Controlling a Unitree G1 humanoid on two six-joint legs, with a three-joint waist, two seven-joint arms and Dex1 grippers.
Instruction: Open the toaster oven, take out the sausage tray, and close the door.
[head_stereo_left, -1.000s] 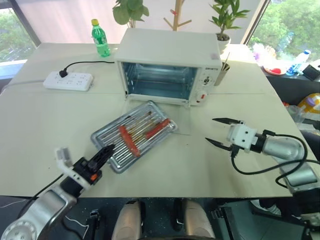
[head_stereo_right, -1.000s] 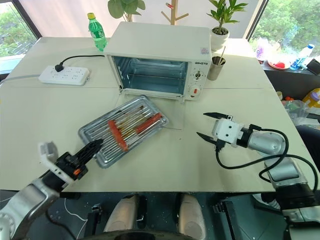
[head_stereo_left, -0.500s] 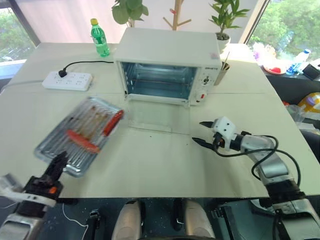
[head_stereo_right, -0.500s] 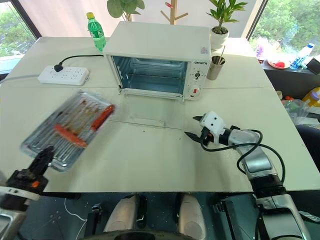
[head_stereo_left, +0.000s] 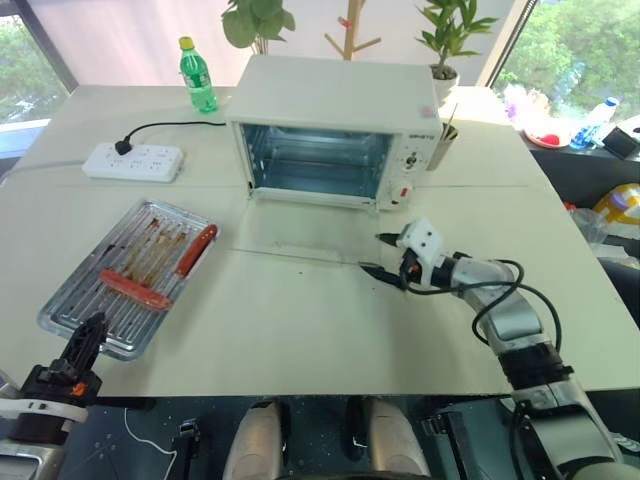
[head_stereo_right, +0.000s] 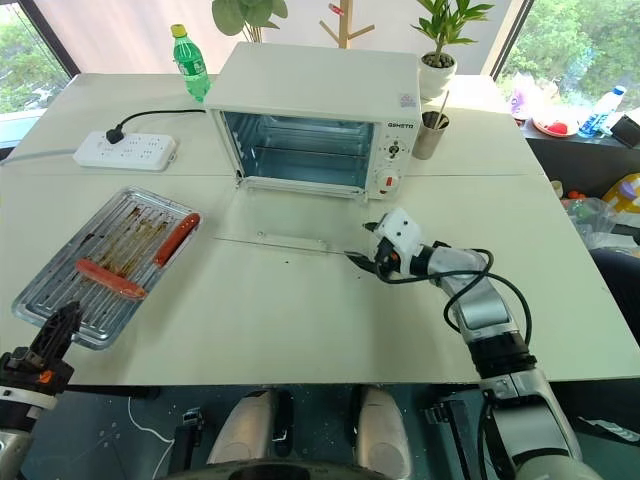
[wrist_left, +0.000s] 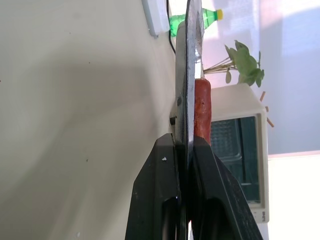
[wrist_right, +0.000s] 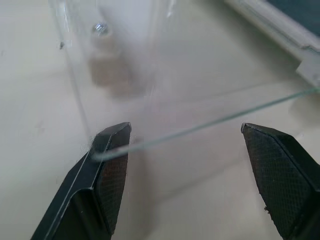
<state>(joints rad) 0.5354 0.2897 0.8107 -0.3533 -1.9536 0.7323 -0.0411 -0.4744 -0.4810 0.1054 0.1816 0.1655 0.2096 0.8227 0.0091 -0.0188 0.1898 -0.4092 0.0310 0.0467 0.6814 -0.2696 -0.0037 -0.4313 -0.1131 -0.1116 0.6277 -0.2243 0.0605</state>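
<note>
The white toaster oven (head_stereo_left: 335, 125) stands at the back of the table, and its cavity shows no tray inside. Its glass door (head_stereo_left: 300, 238) lies folded down flat on the table, bar handle (head_stereo_right: 290, 241) towards me. The silver sausage tray (head_stereo_left: 130, 272) holds two reddish sausages (head_stereo_left: 196, 250) at the table's front left. My left gripper (head_stereo_left: 88, 338) is shut on the tray's near edge; in the left wrist view the tray (wrist_left: 190, 65) runs edge-on between the fingers. My right gripper (head_stereo_left: 378, 253) is open at the door's front right corner, with the glass edge (wrist_right: 210, 122) between its fingertips.
A green bottle (head_stereo_left: 199, 76) and a white power strip (head_stereo_left: 135, 160) with its black cable sit at the back left. A cup of sticks (head_stereo_left: 443, 148) stands right of the oven. Potted plants line the far edge. The tray's near corner is close to the table's front edge.
My left gripper has drawn the tray from in front of the oven to the table's front left. My right gripper has moved left and forward to the door's corner, still open.
</note>
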